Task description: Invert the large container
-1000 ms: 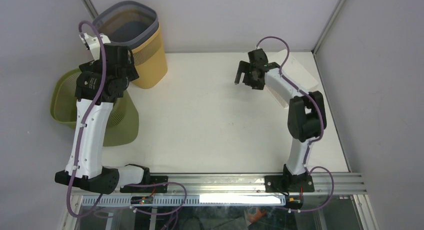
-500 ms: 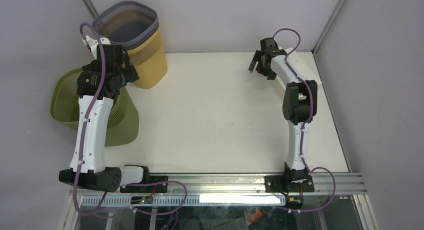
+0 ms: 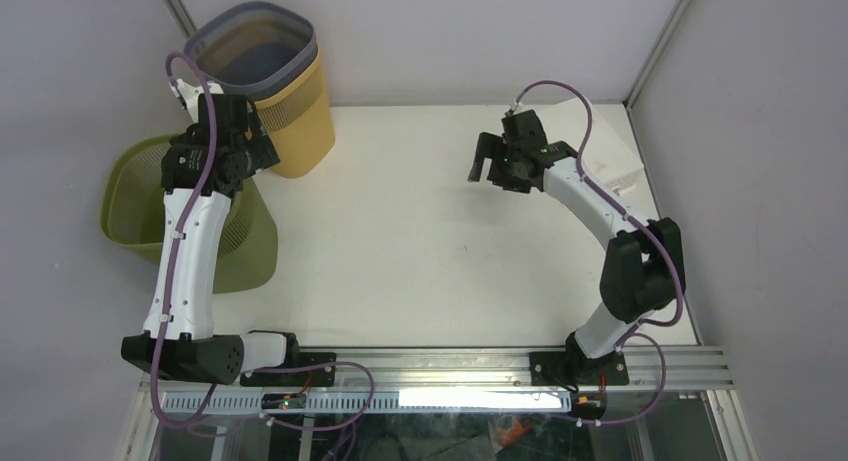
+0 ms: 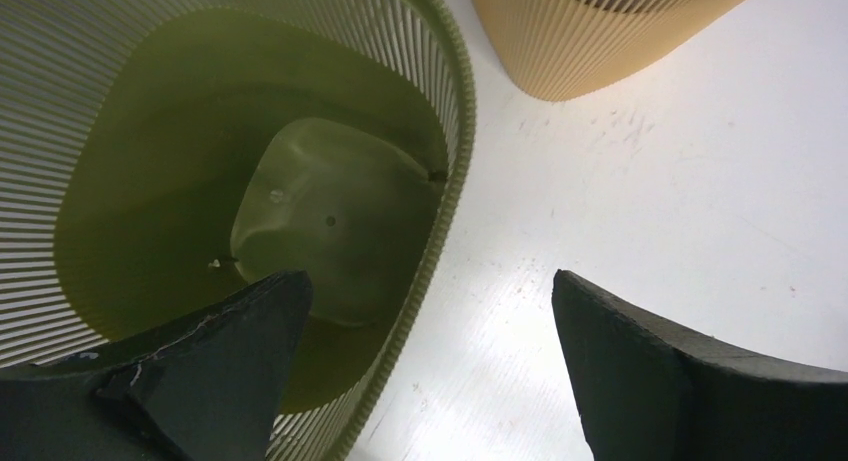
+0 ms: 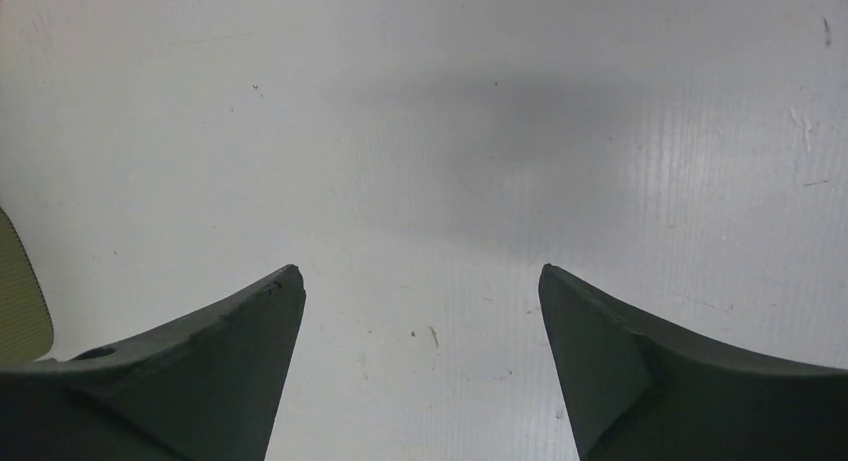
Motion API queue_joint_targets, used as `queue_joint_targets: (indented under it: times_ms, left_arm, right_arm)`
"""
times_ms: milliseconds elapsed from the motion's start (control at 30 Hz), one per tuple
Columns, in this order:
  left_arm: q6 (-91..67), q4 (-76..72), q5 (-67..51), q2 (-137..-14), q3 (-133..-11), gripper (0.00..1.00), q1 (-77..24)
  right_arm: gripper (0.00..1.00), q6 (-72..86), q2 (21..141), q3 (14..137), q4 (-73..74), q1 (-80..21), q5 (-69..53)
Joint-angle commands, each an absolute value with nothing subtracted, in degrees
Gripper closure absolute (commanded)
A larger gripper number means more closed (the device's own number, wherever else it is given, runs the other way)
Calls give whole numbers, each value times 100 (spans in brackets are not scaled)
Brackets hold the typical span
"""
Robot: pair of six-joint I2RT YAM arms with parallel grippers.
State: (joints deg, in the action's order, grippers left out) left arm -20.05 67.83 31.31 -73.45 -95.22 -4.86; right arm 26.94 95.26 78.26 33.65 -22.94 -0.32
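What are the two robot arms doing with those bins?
The left fingers are open over the green bin's rim, one above the inside, one outside, looking ready to grab it. The bin is not flipped yet. The right fingers hang open over bare table, holding nothing. The yellow bin stands at the back.

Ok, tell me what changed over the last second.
The right gripper pulled back toward the far right corner, then swung out left over the table as its elbow folded outward. The left gripper barely shifted above the green basket. Nothing was grasped or released; it and the yellow basket stayed put.
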Motion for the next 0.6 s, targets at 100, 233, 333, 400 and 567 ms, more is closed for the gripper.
queue_joint_targets:
  times_ms: [100, 233, 333, 400, 567]
  left_arm:
    - [-1947, 6205, 2678, -7255, -8899, 5, -9]
    - [-1914, 6070, 2477, -7242, -8804, 28, 14]
    - [-1884, 6047, 2303, -7213, -8796, 58, 14]
    - [-1851, 6022, 2098, -7162, -8817, 74, 10]
    - [-1704, 6067, 1042, -7118, -8918, 100, 12]
  right_arm:
    - [9, 2812, 8503, 7031, 3231, -2214, -30]
    - [9, 2832, 8209, 6804, 3329, -2232, 67]
    - [9, 2807, 8103, 6778, 3437, -2227, 251]
    - [9, 2798, 8065, 6813, 3486, -2229, 325]
    - [9, 2829, 8037, 6999, 3586, -2216, 344]
